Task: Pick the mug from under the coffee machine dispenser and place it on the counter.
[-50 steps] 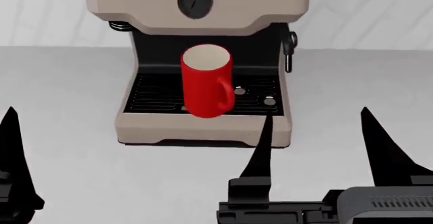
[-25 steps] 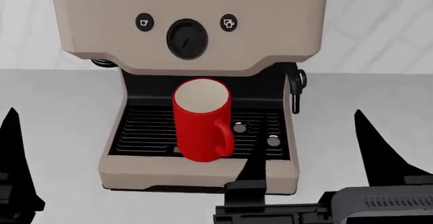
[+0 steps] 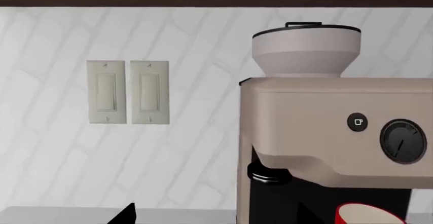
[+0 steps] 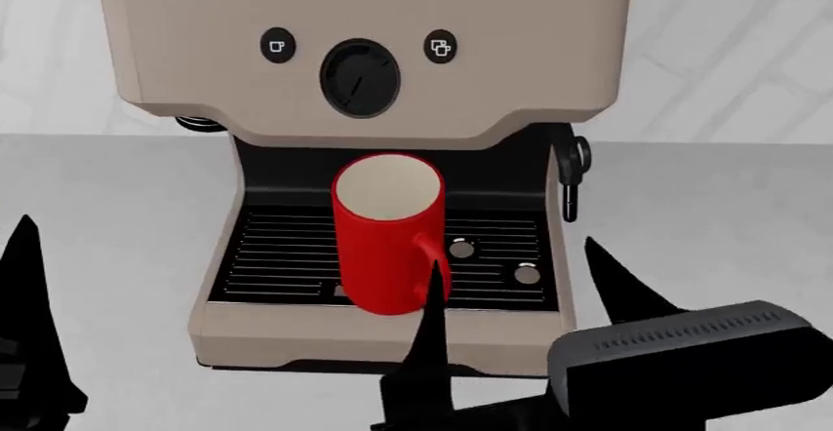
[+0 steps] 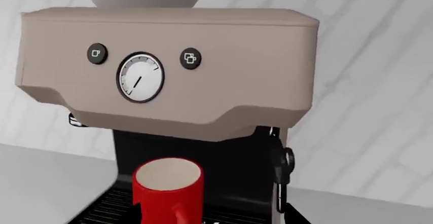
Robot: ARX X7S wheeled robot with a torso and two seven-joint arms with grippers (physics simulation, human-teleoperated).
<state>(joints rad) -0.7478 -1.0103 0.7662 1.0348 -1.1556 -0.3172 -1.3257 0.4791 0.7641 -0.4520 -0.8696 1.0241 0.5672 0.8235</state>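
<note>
Your red mug (image 4: 386, 234) stands upright on the slotted black drip tray (image 4: 280, 255), under the coffee machine dispenser (image 4: 363, 51), its handle turned toward you and slightly right. Your right gripper (image 4: 521, 299) hangs just in front of the tray with its fingers spread and nothing between them, the nearer fingertip (image 4: 431, 299) overlapping the mug's handle in the head view. Of your left gripper only one black finger (image 4: 29, 324) shows over the white counter (image 4: 104, 255), so you cannot tell how it stands.
</note>
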